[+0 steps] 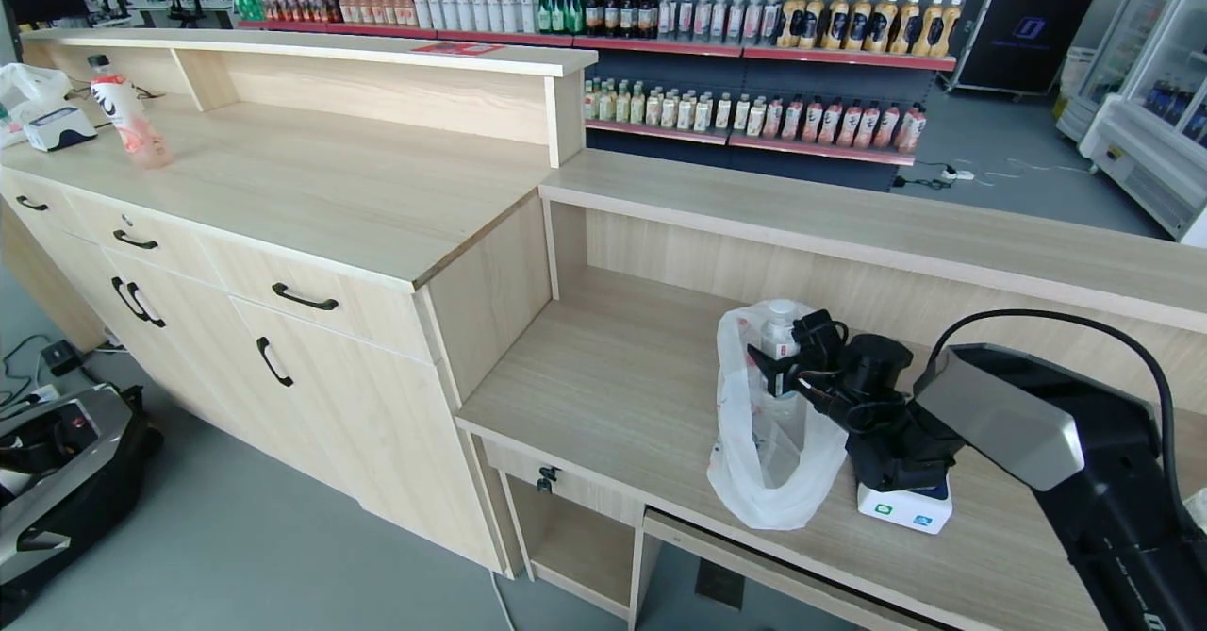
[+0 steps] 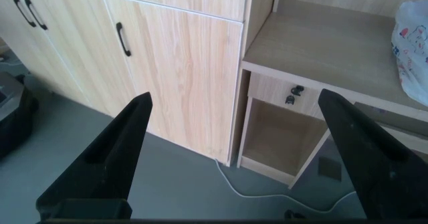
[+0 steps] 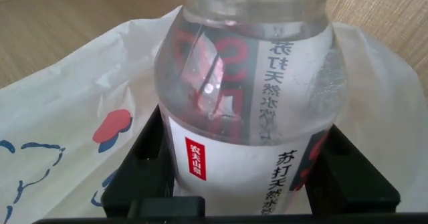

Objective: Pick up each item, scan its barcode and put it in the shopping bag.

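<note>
Gripping upright bottle [image 1: 779, 329], cap up, in shopping bag [image 1: 754, 466]: right end effector [image 1: 783, 359] | left end effector [image 2: 234, 100]: jaws apart

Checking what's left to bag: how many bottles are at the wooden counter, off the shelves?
2. One bottle stands on the higher counter, far left; the other bottle is in the right tool, in the open bag. The bag may hide more.

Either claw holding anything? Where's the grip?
Right claw grips the bottle around its labelled body, at the bag. Left claw open, empty.
</note>
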Available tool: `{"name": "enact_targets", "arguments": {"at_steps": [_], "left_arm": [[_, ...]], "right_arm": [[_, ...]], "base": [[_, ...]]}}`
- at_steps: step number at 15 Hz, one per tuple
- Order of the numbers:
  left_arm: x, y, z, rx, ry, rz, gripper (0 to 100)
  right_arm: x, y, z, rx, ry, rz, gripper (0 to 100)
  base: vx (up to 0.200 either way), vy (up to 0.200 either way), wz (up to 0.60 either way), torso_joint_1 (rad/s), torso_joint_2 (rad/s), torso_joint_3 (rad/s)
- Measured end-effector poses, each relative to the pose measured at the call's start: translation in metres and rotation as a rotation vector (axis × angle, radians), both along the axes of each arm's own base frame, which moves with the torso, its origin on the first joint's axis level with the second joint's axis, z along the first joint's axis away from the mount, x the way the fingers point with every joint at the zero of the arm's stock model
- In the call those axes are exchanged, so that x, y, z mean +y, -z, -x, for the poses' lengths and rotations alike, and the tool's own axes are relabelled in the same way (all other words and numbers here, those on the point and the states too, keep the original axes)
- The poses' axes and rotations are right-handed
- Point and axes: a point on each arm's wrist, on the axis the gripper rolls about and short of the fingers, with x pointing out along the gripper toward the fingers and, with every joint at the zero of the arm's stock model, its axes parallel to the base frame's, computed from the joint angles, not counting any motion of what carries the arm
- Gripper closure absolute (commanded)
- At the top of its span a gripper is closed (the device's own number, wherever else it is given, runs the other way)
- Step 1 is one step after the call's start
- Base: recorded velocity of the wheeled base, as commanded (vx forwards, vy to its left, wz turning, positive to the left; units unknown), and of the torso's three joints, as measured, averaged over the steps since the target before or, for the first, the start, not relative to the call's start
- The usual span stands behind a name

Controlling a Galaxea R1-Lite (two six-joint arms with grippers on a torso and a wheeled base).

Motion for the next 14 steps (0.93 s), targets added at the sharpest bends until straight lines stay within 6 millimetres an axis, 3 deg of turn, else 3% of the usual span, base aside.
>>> {"name": "enact_targets", "arguments": {"at_steps": [5, 6, 10, 14], "left_arm": [[0.0, 0.0, 0.0, 0.0, 0.0, 0.0, 0], [0.0, 0.0, 0.0, 0.0, 0.0, 0.0, 0], [0.0, 0.0, 0.0, 0.0, 0.0, 0.0, 0], [0.0, 0.0, 0.0, 0.0, 0.0, 0.0, 0]], "right_arm": [[-0.003, 0.005, 0.002, 0.017, 0.006, 0.004, 100], [-0.003, 0.005, 0.003, 0.022, 0.006, 0.004, 0], [-0.004, -0.007, 0.008, 0.031, 0.008, -0.01, 0], [-0.007, -0.057, 0.025, 0.018, -0.005, -0.011, 0]], "base": [[0.0, 0.0, 0.0, 0.0, 0.0, 0.0], [0.0, 0.0, 0.0, 0.0, 0.0, 0.0], [0.0, 0.0, 0.0, 0.0, 0.0, 0.0], [0.0, 0.0, 0.0, 0.0, 0.0, 0.0]]}}
